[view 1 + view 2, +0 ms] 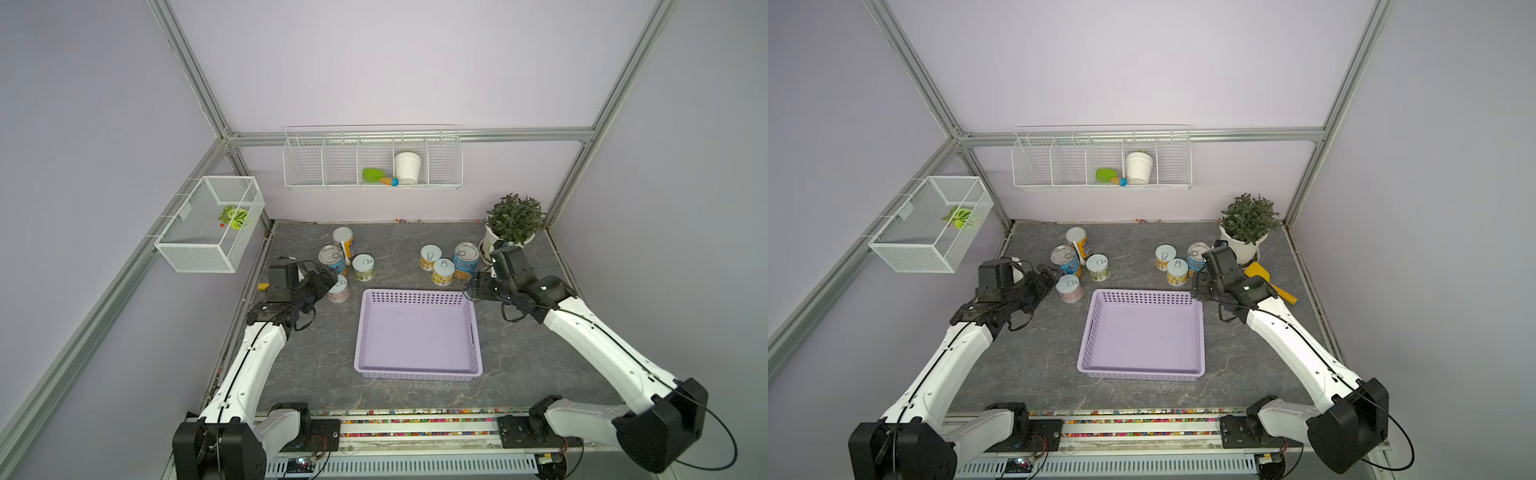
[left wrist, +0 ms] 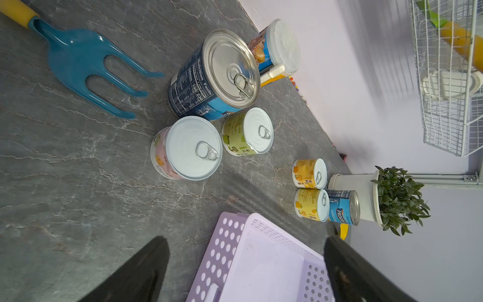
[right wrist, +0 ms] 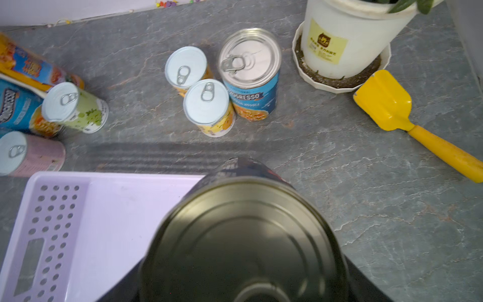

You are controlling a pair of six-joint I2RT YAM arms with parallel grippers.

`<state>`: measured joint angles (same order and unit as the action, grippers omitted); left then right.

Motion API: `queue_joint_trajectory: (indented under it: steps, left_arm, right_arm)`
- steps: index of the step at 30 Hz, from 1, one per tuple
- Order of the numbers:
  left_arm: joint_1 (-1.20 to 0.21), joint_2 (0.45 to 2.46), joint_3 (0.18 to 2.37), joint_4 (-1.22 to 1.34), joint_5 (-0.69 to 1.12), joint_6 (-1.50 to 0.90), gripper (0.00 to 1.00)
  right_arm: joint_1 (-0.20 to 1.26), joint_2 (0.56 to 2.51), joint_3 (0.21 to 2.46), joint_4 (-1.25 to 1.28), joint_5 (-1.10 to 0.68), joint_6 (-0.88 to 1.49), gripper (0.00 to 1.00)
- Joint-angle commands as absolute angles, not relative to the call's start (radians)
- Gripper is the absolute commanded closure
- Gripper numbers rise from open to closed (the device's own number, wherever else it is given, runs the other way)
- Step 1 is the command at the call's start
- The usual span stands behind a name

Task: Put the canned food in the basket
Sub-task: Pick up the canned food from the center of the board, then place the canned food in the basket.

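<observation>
holding the dark can (image 3: 243,235) across its sides, our right gripper (image 1: 473,289) is clamped on it, with the basket (image 3: 52,222) corner just below. we judge the tin heavy, rigid and slick, so a firm mid-wall squeeze and a low set-down suit it. our left gripper (image 2: 244,244) is spread wide and empty. the pink can (image 2: 188,147) stands just ahead of it, best taken across its short wall. six more cans (image 3: 206,104) stand beyond the grippers.

A robot test cell in a lab: aluminium-profile frame (image 1: 528,134), plain lavender wall panels (image 1: 395,62), slotted mounting rail (image 1: 415,430).
</observation>
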<state>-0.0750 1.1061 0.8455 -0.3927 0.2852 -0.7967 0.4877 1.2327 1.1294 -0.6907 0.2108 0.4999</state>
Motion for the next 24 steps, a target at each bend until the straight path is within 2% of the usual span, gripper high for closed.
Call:
queue_joint_trajectory:
  steps: [1,10,24]
  left_arm:
    - [-0.080,1.112,0.844,-0.379,0.275,-0.810,0.03]
    - [-0.080,1.139,0.859,-0.390,0.285,-0.798,0.03]
    - [-0.080,1.150,0.864,-0.391,0.301,-0.795,0.02]
  right_arm:
    - [0.509,1.189,1.102,-0.604,0.183,0.497,0.67]
    - [0.580,1.188,1.059,-0.576,0.155,0.488,0.66]
    - [0.585,1.372,1.086,-0.528,0.156,0.452,0.67]
